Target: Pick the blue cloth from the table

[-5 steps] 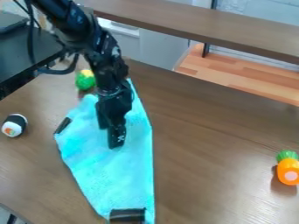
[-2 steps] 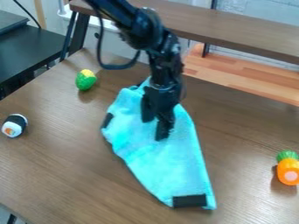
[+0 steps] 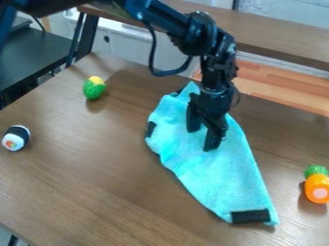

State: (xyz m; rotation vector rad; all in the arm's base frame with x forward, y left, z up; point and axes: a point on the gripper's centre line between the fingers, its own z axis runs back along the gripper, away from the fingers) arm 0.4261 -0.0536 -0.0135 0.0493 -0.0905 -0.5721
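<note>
Arm [image 3: 200,34]: is coming in from the upper left; is bending downward over the far part of the table, a dark cable [image 3: 153,53] looping beside it
Gripper [image 3: 202,139]: is hanging over the upper half of the cloth, pointing down
Fingers [image 3: 211,139]: are standing spread, blue fabric showing between the tips; whether the tips are pressing on the fabric, cannot tell
Blue cloth [image 3: 215,175]: is lying on the brown wooden table [image 3: 96,168], right of centre; is running from behind the gripper toward the lower right, narrowing at that near end
Black strips: one [image 3: 250,216] is crossing the cloth's near end; another [image 3: 150,129] is sitting at its left edge
Green and yellow toy [image 3: 94,88]: is resting on the table at the upper left, apart from the cloth
Sushi roll toy [image 3: 15,138]: is resting near the table's left side
Carrot toy [image 3: 317,185]: is resting at the right, green top facing away; is lying apart from the cloth
</note>
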